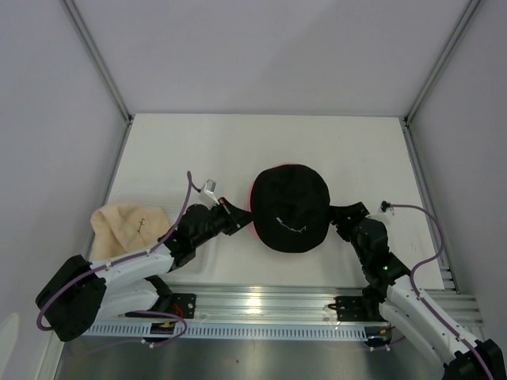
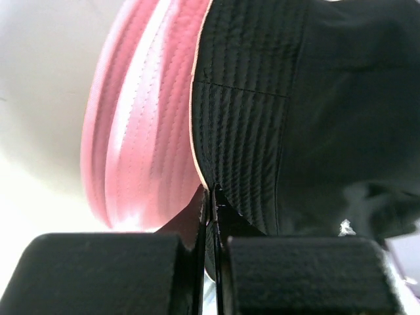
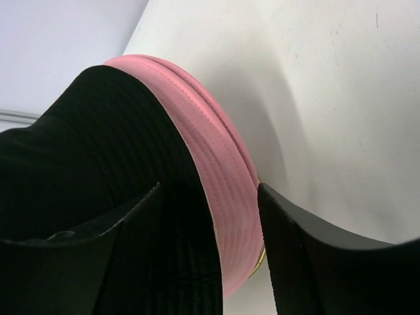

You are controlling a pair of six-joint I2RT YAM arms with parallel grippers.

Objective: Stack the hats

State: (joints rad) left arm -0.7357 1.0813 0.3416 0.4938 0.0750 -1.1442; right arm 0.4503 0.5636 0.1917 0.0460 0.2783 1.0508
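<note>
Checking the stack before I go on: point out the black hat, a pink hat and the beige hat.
black hat (image 1: 290,207): top external view, middle of its crown.
pink hat (image 3: 226,197): right wrist view, brim showing from under the black hat.
beige hat (image 1: 127,226): top external view, middle of the crumpled cloth.

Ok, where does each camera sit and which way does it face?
Top external: above and behind, looking down at the table, black hat, beige hat; left arm and right arm show.
Left wrist: looks along the shut left gripper at the brim of the pink hat.
Right wrist: looks along the open right gripper, astride the brims.
Shared: both wrist views show pink and black brims.
</note>
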